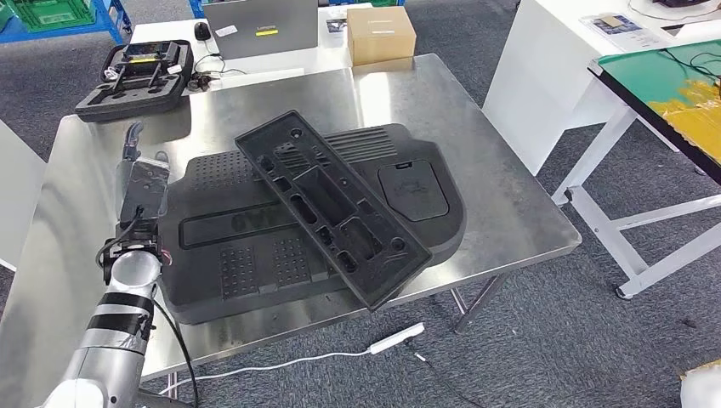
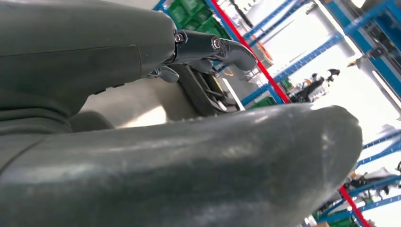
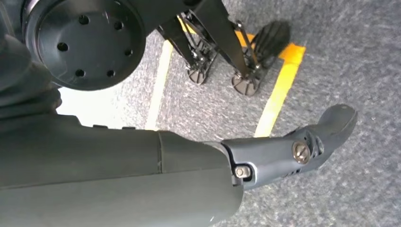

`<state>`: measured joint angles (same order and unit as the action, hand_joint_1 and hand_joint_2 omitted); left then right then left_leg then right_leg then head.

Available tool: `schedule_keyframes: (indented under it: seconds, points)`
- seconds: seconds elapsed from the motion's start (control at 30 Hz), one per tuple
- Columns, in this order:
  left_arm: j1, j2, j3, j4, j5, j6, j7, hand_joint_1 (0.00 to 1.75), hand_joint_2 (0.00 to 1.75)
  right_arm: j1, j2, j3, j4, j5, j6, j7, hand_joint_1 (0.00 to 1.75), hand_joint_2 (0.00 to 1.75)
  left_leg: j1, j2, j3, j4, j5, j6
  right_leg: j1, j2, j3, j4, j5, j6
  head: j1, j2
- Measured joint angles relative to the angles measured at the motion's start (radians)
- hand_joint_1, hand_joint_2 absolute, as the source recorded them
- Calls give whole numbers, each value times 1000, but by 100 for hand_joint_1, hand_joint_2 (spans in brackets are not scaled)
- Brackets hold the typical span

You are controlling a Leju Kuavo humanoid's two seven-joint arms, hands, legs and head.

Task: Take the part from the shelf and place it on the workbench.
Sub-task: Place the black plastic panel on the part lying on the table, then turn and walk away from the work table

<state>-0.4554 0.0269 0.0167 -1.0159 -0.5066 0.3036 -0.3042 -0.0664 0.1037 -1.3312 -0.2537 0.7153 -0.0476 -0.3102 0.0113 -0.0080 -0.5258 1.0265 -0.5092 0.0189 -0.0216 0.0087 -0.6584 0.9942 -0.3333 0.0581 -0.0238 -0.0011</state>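
Note:
Two black parts lie on the steel workbench [image 1: 425,93]: a wide flat panel [image 1: 246,246], and a long tray-shaped part [image 1: 332,204] resting diagonally on top of it, one end jutting past the front edge. My left hand [image 1: 140,187] hovers over the bench by the panel's left edge and holds nothing. In the left wrist view its thumb [image 2: 198,161] and fingers [image 2: 222,47] are spread apart. My right hand [image 3: 165,170] hangs over the grey floor with a finger [image 3: 302,146] stretched out and nothing in it.
A black foam case [image 1: 136,76], a laptop [image 1: 259,25] and a cardboard box [image 1: 380,34] sit at the back. A white table [image 1: 553,59] and a green-topped table [image 1: 672,85] stand on the right. A white power strip [image 1: 395,338] lies on the floor.

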Motion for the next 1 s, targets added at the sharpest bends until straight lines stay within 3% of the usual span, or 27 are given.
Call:
schedule_keyframes:
  seconds: [0.07, 0.1, 0.17, 0.2, 0.23, 0.27, 0.3, 0.33, 0.4, 0.43, 0.47, 0.53, 0.57, 0.63, 0.7, 0.73, 0.77, 0.83, 0.87, 0.9, 0.93, 1.0]
  points:
    - [6, -1, 6, -4, 16, 0, -8, 0, 0, 1, -1, -2, 0, -1, -2, 0, 0, 0, -2, 2, -15, -4, 21, 18, -3, -1, -17, 15, -16, 6, 1, 0]
    - [8, -1, 9, -7, 22, 0, -12, 0, 0, 2, 0, -2, 0, -1, -2, 1, 0, 0, -1, 3, -26, -6, 34, 26, -4, -1, -34, 49, -47, 2, 4, 0]
    - [19, -1, 19, -16, 36, 1, -20, 0, 0, 1, 1, -2, 0, -1, -3, 2, 0, 0, -3, 4, -53, -6, 55, 35, -3, -2, -78, 178, -138, -9, 8, 0]
    - [27, 0, 26, -21, 42, 1, -23, 0, 0, 1, 2, -2, 0, -1, -4, 3, 0, 0, -5, 4, -68, -5, 66, 37, -3, -3, -94, 248, -173, -9, 9, 0]
    - [37, 0, 32, -26, 50, 2, -27, 0, 0, 1, 2, -3, 0, -1, -5, 4, 0, 0, -7, 4, -82, -5, 76, 37, -2, -3, -98, 295, -190, -5, 10, 0]
    - [46, 2, 40, -32, 58, 2, -30, 0, 0, 1, 1, -3, 0, -1, -5, 4, 0, 0, -10, 4, -95, -5, 86, 37, 0, -3, -83, 307, -190, 1, 10, 0]
    - [54, 3, 47, -38, 66, 2, -32, 0, 0, 1, 1, -4, 0, -1, -6, 5, 0, 0, -12, 4, -107, -4, 95, 37, 2, -3, -48, 278, -177, 6, 11, 0]
    - [61, 5, 56, -45, 75, 1, -34, 0, 0, 0, 0, -4, 0, -1, -6, 5, 0, 0, -14, 4, -118, -4, 105, 36, 7, -3, 5, 215, -163, 5, 11, 0]
    - [72, 10, 73, -59, 94, 0, -38, 0, 0, -3, -3, -5, -1, 0, -6, 6, 0, 0, -18, 4, -131, -5, 122, 30, 18, -5, 119, 66, -161, -12, 8, 0]
    - [76, 12, 83, -64, 106, -2, -40, 0, 0, -4, -5, -5, -1, 0, -6, 7, 0, 0, -18, 6, -133, -7, 130, 25, 23, -7, 150, 18, -166, -21, 8, 0]
    - [80, 15, 93, -67, 120, -6, -42, 0, 0, -5, -6, -6, -2, 1, -6, 7, 0, 0, -17, 8, -134, -9, 137, 18, 27, -9, 161, -4, -169, -28, 7, 0]
    - [88, 21, 115, -69, 149, -17, -48, 0, 0, -5, -5, -6, -2, 2, -5, 7, 0, 0, -15, 9, -136, -13, 149, 5, 23, -10, 151, -15, -151, -39, 9, 0]
    - [92, 26, 128, -69, 161, -21, -53, 0, 0, -6, -5, -6, -2, 2, -5, 7, 0, 0, -14, 7, -143, -5, 136, 0, 18, -11, 147, -20, -140, -47, 8, 0]
    - [98, 40, 154, -63, 178, -23, -66, 0, 0, -6, -5, -6, -2, 3, -4, 7, 0, 0, -10, 5, -169, 62, 61, -11, 7, -14, 134, -28, -115, -59, 3, 0]
    - [104, 54, 183, -48, 187, -16, -81, 0, 0, -4, -5, -6, -2, 6, -3, 7, 0, 0, -4, 4, -201, 188, -26, -23, 8, -14, 109, -27, -94, -62, -1, 0]
    - [107, 60, 198, -36, 190, -13, -88, 0, 0, -4, -5, -6, -1, 7, -3, 7, 0, 0, 0, 4, -207, 238, -44, -29, 7, -14, 96, -26, -84, -60, -1, 0]
    - [111, 67, 212, -25, 192, -11, -95, 0, 0, -4, -4, -6, -1, 8, -2, 7, 0, 0, 5, 5, -198, 258, -39, -35, 5, -13, 82, -24, -76, -57, -2, 0]
    - [115, 78, 239, -4, 202, -11, -107, 0, 0, -4, -4, -6, -1, 10, -2, 7, 0, 0, 17, 6, -126, 187, 5, -48, -1, -14, 55, -14, -62, -46, -3, 0]
    - [115, 82, 252, 6, 211, -14, -111, 0, 0, -4, -6, -6, -2, 11, -1, 7, 0, 0, 20, 5, -75, 121, 11, -56, -2, -14, 42, -6, -57, -39, -4, 0]
    - [116, 86, 266, 16, 223, -21, -115, 0, 0, -5, -7, -6, -2, 11, -1, 7, 0, 0, 21, 3, -38, 68, 13, -56, -2, -13, 32, 2, -52, -33, -5, 0]
    - [118, 91, 279, 27, 235, -30, -119, 0, 0, -5, -9, -6, -2, 11, 0, 6, 0, 0, 20, 0, -15, 31, 6, -53, 0, -13, 25, 9, -48, -26, -6, 0]
    - [122, 99, 305, 49, 258, -53, -125, 0, 0, -5, -12, -6, -3, 12, 0, 5, 0, 0, 14, -3, -18, 20, 4, -31, 4, -11, 18, 12, -35, -12, -7, 0]
